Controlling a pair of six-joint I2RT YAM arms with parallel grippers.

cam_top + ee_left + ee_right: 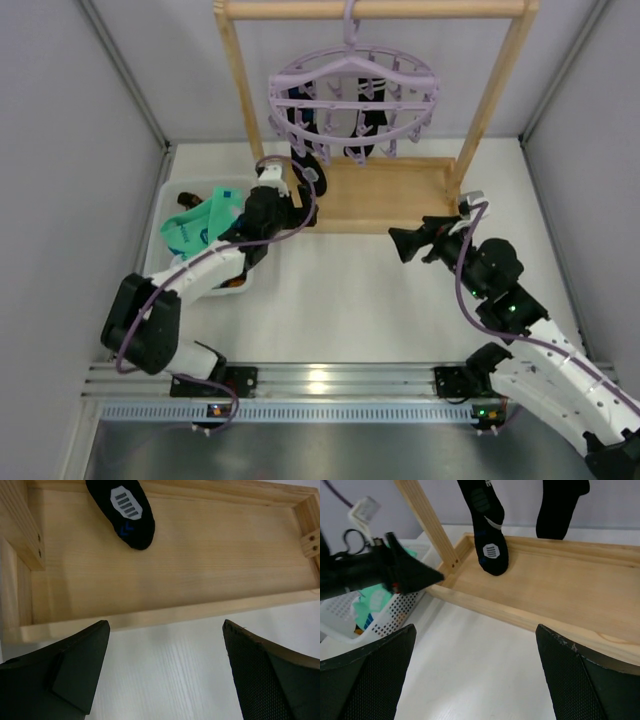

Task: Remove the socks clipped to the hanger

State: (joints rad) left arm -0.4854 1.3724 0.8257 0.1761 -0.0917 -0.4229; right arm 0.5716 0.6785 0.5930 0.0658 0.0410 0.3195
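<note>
Dangling black sock (140,532), hanger (352,104) only overhead

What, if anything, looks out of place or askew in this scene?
Nothing stands out. The hanger hangs by its hook from the wooden frame, black socks hang straight down from it, and a mint-green sock lies in the white basket.

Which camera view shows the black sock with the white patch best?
The right wrist view: the sock hangs over the tray, most of its length visible. The left wrist view shows only its toe; the top view mostly hides it under the hanger.
</note>
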